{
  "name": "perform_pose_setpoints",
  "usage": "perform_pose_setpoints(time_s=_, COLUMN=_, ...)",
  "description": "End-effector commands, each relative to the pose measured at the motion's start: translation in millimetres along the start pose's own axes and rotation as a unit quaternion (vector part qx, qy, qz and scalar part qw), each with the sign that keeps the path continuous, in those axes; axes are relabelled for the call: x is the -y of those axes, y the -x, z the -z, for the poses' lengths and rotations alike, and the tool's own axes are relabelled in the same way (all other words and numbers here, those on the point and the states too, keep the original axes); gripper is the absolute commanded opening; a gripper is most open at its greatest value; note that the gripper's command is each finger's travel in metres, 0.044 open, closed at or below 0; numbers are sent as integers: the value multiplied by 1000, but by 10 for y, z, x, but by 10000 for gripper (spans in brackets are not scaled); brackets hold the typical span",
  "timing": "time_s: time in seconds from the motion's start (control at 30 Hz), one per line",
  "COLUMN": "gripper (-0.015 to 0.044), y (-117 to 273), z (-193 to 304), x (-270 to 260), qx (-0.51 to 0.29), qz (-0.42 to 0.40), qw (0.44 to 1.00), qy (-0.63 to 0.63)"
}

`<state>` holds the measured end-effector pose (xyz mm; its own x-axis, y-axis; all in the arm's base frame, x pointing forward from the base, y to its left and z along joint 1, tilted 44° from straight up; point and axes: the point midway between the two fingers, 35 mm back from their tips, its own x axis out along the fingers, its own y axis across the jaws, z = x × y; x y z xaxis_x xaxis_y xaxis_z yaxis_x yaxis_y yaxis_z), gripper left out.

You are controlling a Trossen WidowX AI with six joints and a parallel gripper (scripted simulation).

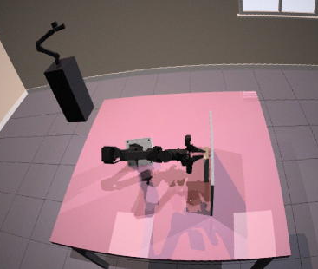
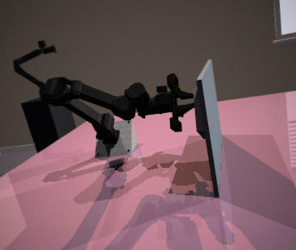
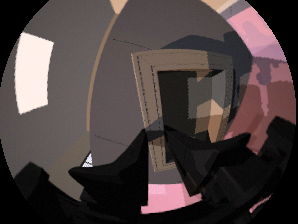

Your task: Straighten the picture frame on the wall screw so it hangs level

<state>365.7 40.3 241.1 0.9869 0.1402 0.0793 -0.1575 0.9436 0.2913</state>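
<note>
The picture frame (image 1: 206,171) (image 2: 200,121) (image 3: 185,61) shows nearly edge-on in the top and exterior views, close to the near face of the thin upright panel (image 1: 211,130) (image 2: 214,129). In the wrist view it has a tan border around a dark, reflecting middle, and its sides slant. Lens distortion and the camera's angle leave its true tilt unclear. My gripper (image 1: 205,154) (image 2: 194,101) (image 3: 154,129) is shut on the frame's edge, with the fingertips at its border. The screw and the notched strip are hidden behind the frame.
The panel stands upright on the pink table (image 1: 123,113) (image 2: 260,117). The arm's grey base plate (image 1: 131,142) (image 2: 127,139) is on the table behind the gripper. A second dark arm (image 1: 45,39) (image 2: 27,58) stands on a black pedestal (image 1: 68,91) beyond the table.
</note>
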Motion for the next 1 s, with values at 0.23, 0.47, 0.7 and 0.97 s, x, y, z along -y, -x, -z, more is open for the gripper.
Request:
perform_pose_setpoints(time_s=0.23, gripper=0, y=0, z=0, x=6, qx=0, qz=0, qw=1000, qy=-16)
perform_pose_setpoints(time_s=0.47, gripper=0, y=0, z=-1, x=1, qx=0, qz=0, qw=999, qy=-37)
perform_pose_setpoints(time_s=0.7, gripper=0, y=0, z=-2, x=-8, qx=0, qz=0, qw=998, qy=-58)
perform_pose_setpoints(time_s=0.97, gripper=0, y=1, z=-4, x=-15, qx=0, qz=0, qw=997, qy=-79)
